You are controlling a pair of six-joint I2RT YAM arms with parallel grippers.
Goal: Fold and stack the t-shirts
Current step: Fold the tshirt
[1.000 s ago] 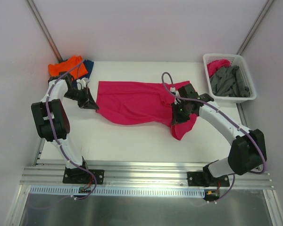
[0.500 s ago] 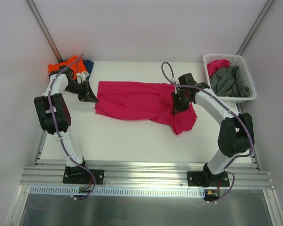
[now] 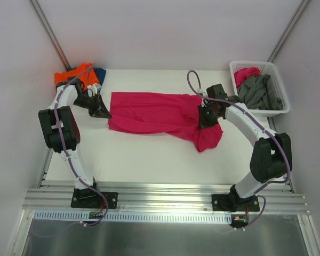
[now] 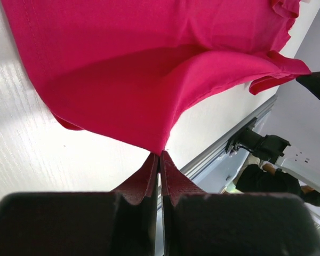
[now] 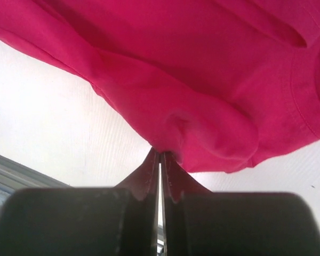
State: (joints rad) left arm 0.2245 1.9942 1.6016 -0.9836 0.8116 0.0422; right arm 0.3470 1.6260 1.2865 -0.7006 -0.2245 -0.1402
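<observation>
I see both arms bent inward over the table (image 3: 149, 157). My left tool (image 3: 101, 111) is clamped on the magenta t-shirt (image 3: 149, 113) at its left edge mid-frame, and my right tool (image 3: 207, 118) pinches its right side.

Both arms share one build: white tube links between bulky black joint housings. Left arm (image 3: 58, 129), right arm (image 3: 269, 154). A purple cable (image 3: 188, 79) runs the length of each arm and loops free near the wrist. Black base plates (image 3: 88, 199), thin red and orange wires at the right one. Left gripper (image 4: 159, 156) and right gripper (image 5: 160, 152): black blocky body, fingers tapering to thin wedge tips.
</observation>
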